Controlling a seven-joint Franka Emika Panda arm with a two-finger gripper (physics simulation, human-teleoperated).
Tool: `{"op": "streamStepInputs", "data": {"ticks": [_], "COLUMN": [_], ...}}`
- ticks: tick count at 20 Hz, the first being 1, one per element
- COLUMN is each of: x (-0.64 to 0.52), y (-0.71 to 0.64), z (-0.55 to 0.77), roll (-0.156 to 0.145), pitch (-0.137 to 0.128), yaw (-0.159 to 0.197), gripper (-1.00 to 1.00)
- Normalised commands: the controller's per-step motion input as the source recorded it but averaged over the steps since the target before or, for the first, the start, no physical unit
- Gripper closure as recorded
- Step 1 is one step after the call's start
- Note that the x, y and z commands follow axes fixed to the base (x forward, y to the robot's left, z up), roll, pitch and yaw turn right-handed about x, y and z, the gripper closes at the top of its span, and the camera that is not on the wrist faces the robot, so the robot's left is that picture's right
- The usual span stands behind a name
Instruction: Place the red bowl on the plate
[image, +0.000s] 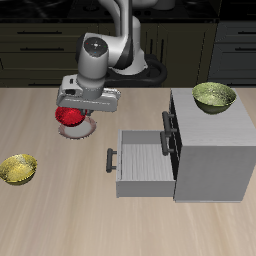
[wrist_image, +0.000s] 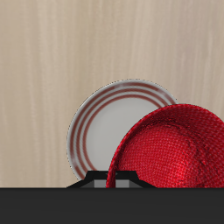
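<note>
The red bowl (image: 69, 118) hangs tilted in my gripper (image: 73, 108), just above the plate (image: 85, 130). The gripper is shut on the bowl's rim. In the wrist view the red bowl (wrist_image: 171, 150) fills the space close to the camera and overlaps part of the plate (wrist_image: 103, 131), which lies flat on the wooden table with its grey-white centre and striped rim showing. The fingertips are partly hidden behind the bowl.
A grey cabinet (image: 212, 150) stands beside the plate with its drawer (image: 142, 158) pulled open toward it. One yellow-green bowl (image: 214, 96) sits on the cabinet top. Another yellow-green bowl (image: 18, 168) lies on the table nearer the front edge.
</note>
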Motion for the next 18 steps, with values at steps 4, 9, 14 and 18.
{"op": "streamStepInputs", "data": {"ticks": [4,9,14,18], "x": [0.02,0.06,0.06,0.02], "y": [0.01,0.09,0.07,0.06], "z": [-0.14,-0.05,-0.02,0.02], "roll": [0.002,0.012,-0.017,0.000], "pitch": [0.013,0.005,-0.013,0.001], "yaw": [0.017,0.014,0.043,-0.003], "gripper": [1.00,1.00,-1.00,-1.00]}}
